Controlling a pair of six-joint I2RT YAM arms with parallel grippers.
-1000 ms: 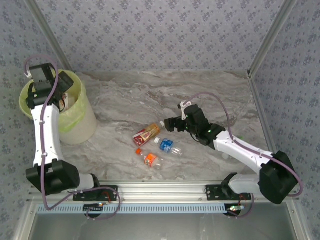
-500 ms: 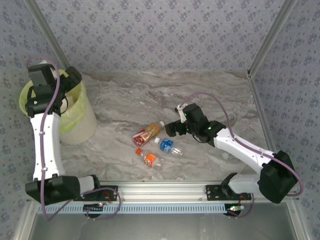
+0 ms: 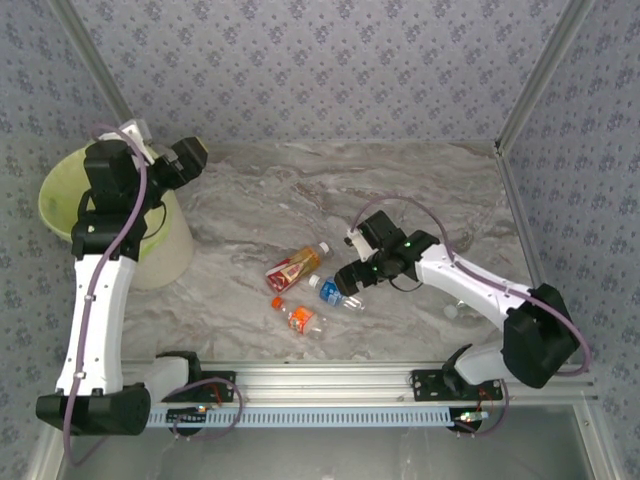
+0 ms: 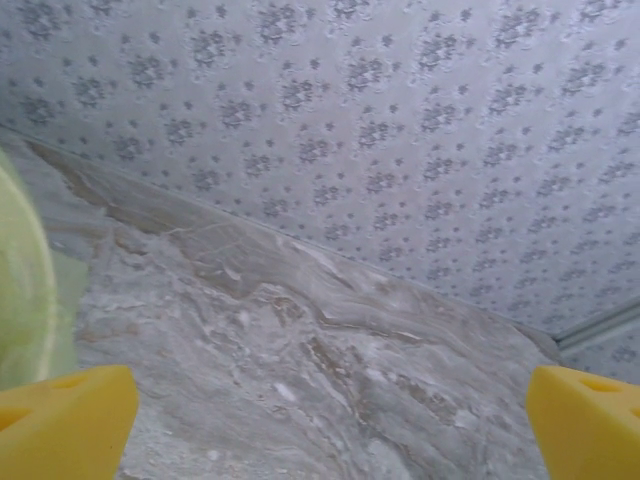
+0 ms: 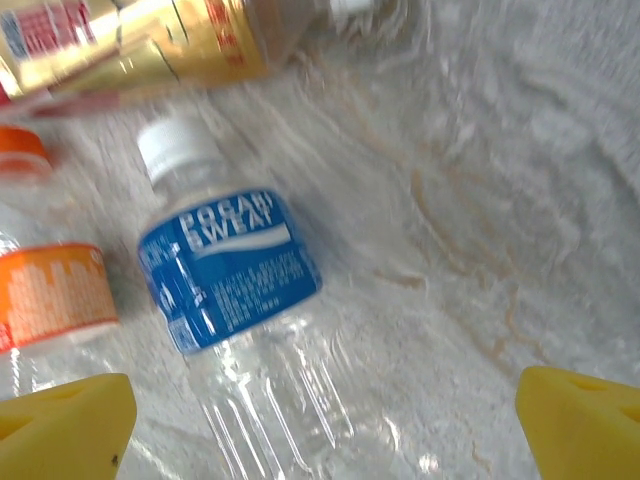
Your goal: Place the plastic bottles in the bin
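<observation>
From above, the bin (image 3: 60, 195) stands at the left side of the table (image 3: 420, 190), its lime liner showing. The left gripper (image 3: 190, 158) hangs just past the bin's right rim, spread wide and carrying nothing. Three plastic bottles lie on their sides well to the right of the bin: a gold-labelled bottle (image 3: 294, 267), an orange-labelled bottle (image 3: 300, 318) and, a little farther from the bin, a blue-labelled bottle (image 3: 335, 292). The right gripper (image 3: 350, 278) is over that last one, farther again from the bin.

At the left wrist, the bin's green edge (image 4: 20, 290) sits just beside one yellow fingertip (image 4: 65, 420). The other fingertip is far across, with bare marble between.

At the right wrist, the blue-labelled bottle (image 5: 230, 270) lies between widely parted fingertips (image 5: 60, 425), untouched. The other two bottles are on its bin-ward side.
</observation>
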